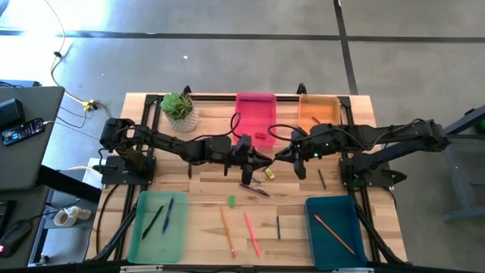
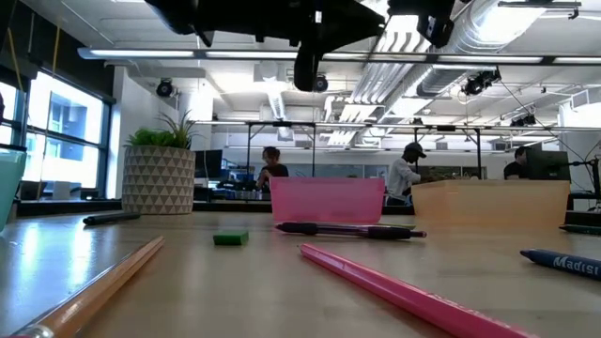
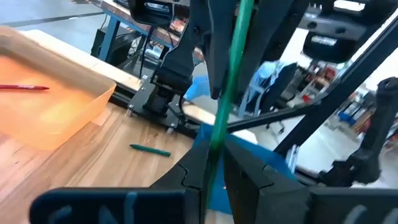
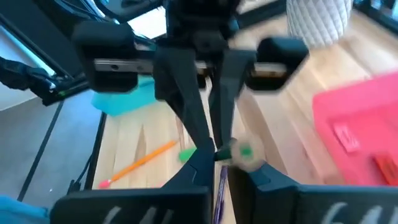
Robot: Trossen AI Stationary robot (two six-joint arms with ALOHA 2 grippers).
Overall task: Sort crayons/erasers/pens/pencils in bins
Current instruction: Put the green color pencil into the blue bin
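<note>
My left gripper (image 1: 261, 161) and my right gripper (image 1: 292, 157) meet tip to tip above the middle of the table, both shut on one green crayon (image 3: 231, 68). A yellow eraser (image 1: 268, 174) and a purple pen (image 1: 254, 188) lie just below them. A green eraser (image 1: 232, 201), an orange pencil (image 1: 227, 231), a pink pencil (image 1: 251, 233) and a dark pen (image 1: 278, 226) lie nearer the front. The pink bin (image 1: 255, 114), orange bin (image 1: 318, 110), green bin (image 1: 158, 225) and teal bin (image 1: 331, 222) stand around them. My left gripper pinches the crayon's one end (image 3: 214, 155) between its two fingers. The crayon runs on past the fingertips, clear of the table. My right gripper comes from the opposite side. Its fingers (image 3: 214, 46) close on the crayon's farther part (image 3: 239, 37). The green end (image 4: 241, 152) shows blurred at its fingertips.
A potted plant (image 1: 180, 110) stands at the far left. A dark crayon (image 1: 320, 178) lies right of the grippers. The green bin holds two pens, the teal bin an orange pencil, the pink bin red erasers, and the orange bin a red crayon (image 3: 25, 87).
</note>
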